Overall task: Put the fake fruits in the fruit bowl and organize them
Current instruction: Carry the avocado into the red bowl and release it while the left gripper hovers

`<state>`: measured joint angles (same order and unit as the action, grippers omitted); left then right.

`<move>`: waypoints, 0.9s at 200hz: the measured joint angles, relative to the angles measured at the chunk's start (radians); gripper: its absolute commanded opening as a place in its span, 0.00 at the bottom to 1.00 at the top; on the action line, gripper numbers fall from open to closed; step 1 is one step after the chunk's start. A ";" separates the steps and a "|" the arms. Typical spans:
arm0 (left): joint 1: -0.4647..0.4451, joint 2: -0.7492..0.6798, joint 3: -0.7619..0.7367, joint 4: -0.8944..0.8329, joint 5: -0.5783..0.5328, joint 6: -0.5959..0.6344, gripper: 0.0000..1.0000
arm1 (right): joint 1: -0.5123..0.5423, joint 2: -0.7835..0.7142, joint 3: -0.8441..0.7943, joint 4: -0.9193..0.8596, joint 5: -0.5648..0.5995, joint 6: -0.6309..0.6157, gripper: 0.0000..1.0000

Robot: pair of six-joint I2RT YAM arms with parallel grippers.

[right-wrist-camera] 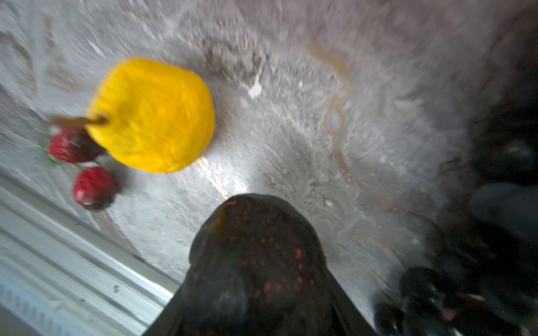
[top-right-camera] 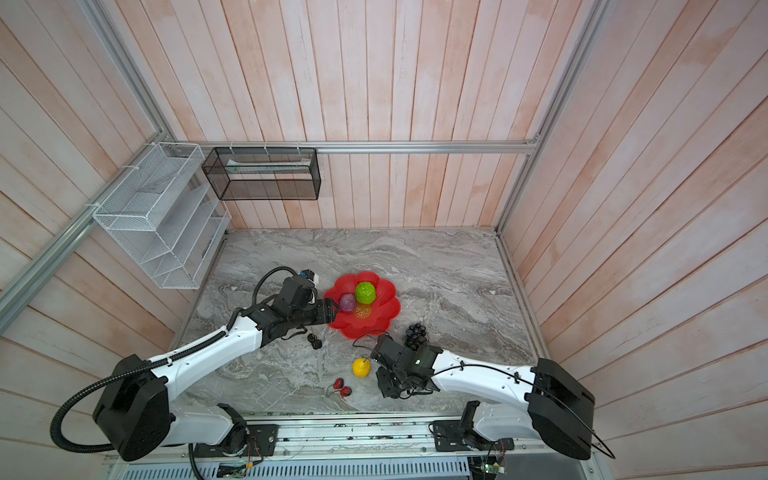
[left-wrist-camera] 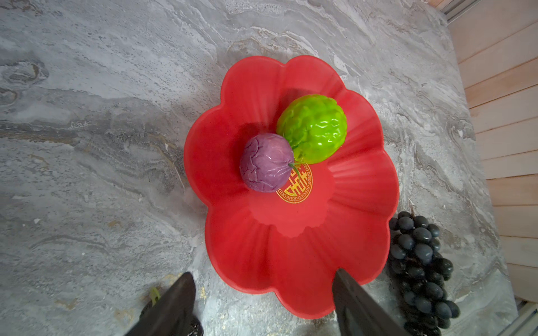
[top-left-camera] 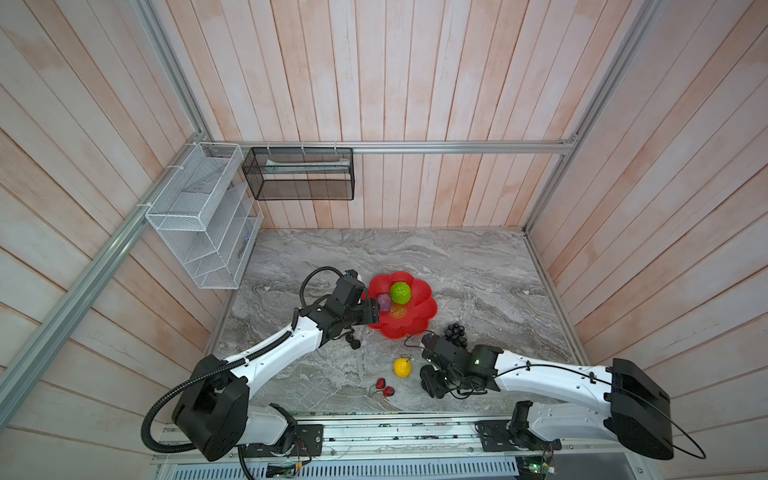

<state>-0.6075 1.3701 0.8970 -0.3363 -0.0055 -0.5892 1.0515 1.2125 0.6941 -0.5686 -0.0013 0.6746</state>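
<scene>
The red flower-shaped fruit bowl (top-left-camera: 415,328) (left-wrist-camera: 291,261) holds a bumpy green ball (top-left-camera: 400,292) (left-wrist-camera: 313,128) and a purple round fruit (top-left-camera: 384,302) (left-wrist-camera: 266,167), which touch each other. My left gripper (top-left-camera: 374,311) (left-wrist-camera: 263,275) stands open and empty at the bowl's left rim. My right gripper (top-left-camera: 432,380) (right-wrist-camera: 256,291) is shut on a dark, red-speckled avocado (right-wrist-camera: 256,241). On the table lie a yellow lemon (top-left-camera: 402,367) (right-wrist-camera: 151,116), two red strawberries (top-left-camera: 384,387) (right-wrist-camera: 93,186), a dark grape bunch (top-left-camera: 456,334) (left-wrist-camera: 422,261) and small dark berries (top-left-camera: 353,341).
A white wire rack (top-left-camera: 199,216) and a black mesh basket (top-left-camera: 299,174) hang on the back-left walls, well above the marble table (top-left-camera: 478,270). A metal rail (top-left-camera: 374,432) runs along the table's front edge. The right wrist view is blurred.
</scene>
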 measured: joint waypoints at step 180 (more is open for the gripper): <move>0.009 -0.225 -0.130 -0.037 -0.082 -0.051 0.75 | -0.384 0.563 0.444 0.199 -0.233 -0.395 0.47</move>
<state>-0.5983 1.1450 0.7666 -0.3729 -0.0875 -0.6407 0.6678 1.7760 1.1381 -0.3698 -0.2348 0.2794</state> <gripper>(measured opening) 0.749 0.530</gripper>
